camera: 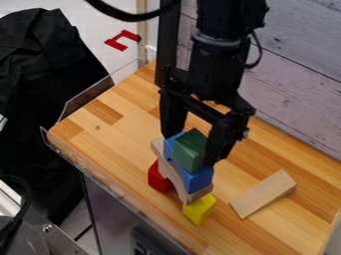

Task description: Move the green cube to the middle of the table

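- Currently, green cube [190, 152] near frame centre; probably light, rigid.
- Gripper [192, 147] spread wide around it, apparently gripping nothing.
- Best hold: opposite flat sides.

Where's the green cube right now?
Camera view, just right of centre: the green cube is at the gripper, over the blue blocks, up and left of the loose wooden wedge.

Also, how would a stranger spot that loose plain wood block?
On the wooden table, find the stack of blocks; look to its right in the picture. A pale, long block lies alone there at a slant. It is bare wood, not coloured, and straight-edged, unlike the stack's pale arch.
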`<action>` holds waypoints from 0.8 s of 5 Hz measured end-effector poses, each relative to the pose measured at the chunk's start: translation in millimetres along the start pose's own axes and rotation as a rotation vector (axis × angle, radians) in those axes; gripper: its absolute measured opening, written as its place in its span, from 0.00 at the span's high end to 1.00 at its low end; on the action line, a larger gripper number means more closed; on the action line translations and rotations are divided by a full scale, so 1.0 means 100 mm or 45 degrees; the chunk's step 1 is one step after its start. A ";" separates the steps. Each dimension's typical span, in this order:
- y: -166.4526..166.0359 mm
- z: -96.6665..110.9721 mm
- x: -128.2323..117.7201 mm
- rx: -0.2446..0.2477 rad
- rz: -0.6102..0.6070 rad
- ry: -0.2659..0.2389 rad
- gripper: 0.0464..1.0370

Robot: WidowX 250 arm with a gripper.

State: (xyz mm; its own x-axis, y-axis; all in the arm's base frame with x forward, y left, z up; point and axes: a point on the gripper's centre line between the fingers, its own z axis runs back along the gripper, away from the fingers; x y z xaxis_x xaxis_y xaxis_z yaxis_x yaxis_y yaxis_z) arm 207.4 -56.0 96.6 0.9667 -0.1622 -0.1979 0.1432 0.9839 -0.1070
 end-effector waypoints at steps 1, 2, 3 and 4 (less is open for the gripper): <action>0.00 -0.04 0.00 -0.012 0.002 0.007 0.04; -0.01 -0.07 0.02 -0.023 -0.002 0.016 0.04; -0.01 -0.13 0.03 -0.034 0.003 0.029 0.07; 0.01 -0.14 0.04 -0.037 0.005 0.019 0.35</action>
State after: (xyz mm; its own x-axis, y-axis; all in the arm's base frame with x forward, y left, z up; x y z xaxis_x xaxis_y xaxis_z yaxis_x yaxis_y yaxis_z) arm 208.5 -56.7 82.0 0.9639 -0.1597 -0.2130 0.1329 0.9819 -0.1347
